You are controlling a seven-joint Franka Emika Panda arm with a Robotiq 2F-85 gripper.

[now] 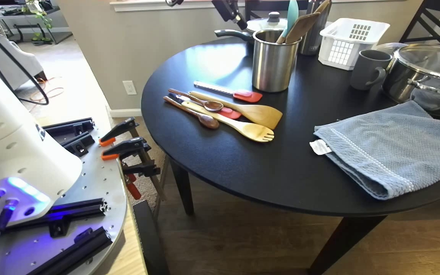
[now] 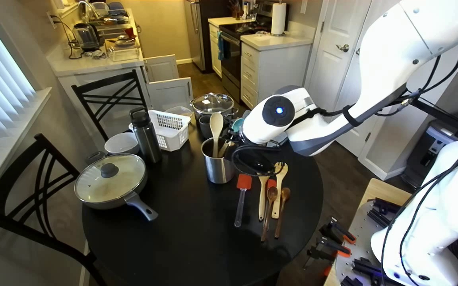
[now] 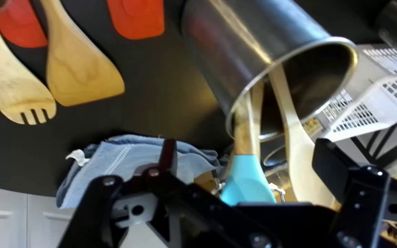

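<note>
Jaws stand wide apart, empty, near the turquoise spatula (image 3: pixel 246 179) and pale spoon (image 3: pixel 303 163), set handle-first in the canister (image 3: pixel 248 51), likely propped by its rim.

I can't see where the wooden spoon (image 3: pixel 300 148) ends inside the steel canister (image 3: pixel 250 38). In an exterior view, the right edge crops the towel (image 1: pixel 392 145) and cooking pot (image 1: pixel 432 98).
</note>
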